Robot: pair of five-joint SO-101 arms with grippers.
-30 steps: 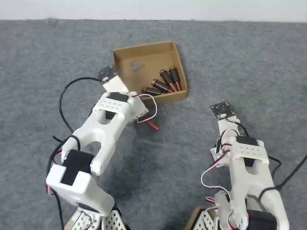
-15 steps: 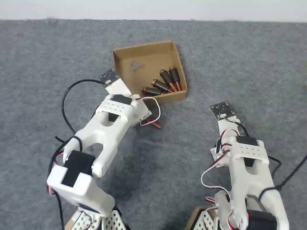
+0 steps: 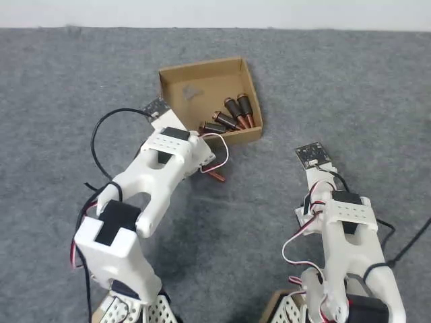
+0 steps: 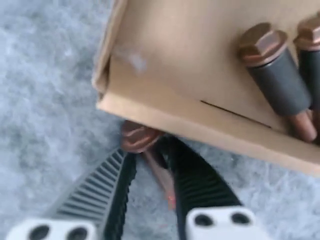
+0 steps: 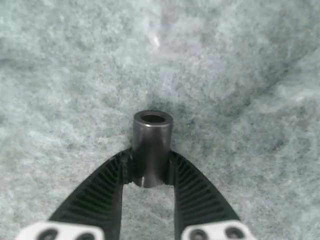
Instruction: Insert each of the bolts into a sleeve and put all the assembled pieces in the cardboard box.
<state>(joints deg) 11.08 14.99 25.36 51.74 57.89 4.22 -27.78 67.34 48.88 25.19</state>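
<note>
Our left jaws are closing on a copper bolt [image 4: 136,136] whose head sits just outside the wall of the cardboard box [image 4: 165,107]. Our right jaws grip an upright sleeve [image 5: 152,142] standing on the grey carpet. We should carry the bolt across, line its shank up with the sleeve's open bore, and push straight in without tilting.

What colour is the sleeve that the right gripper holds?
Dark grey, almost black; the sleeve shows best in the right wrist view.
</note>
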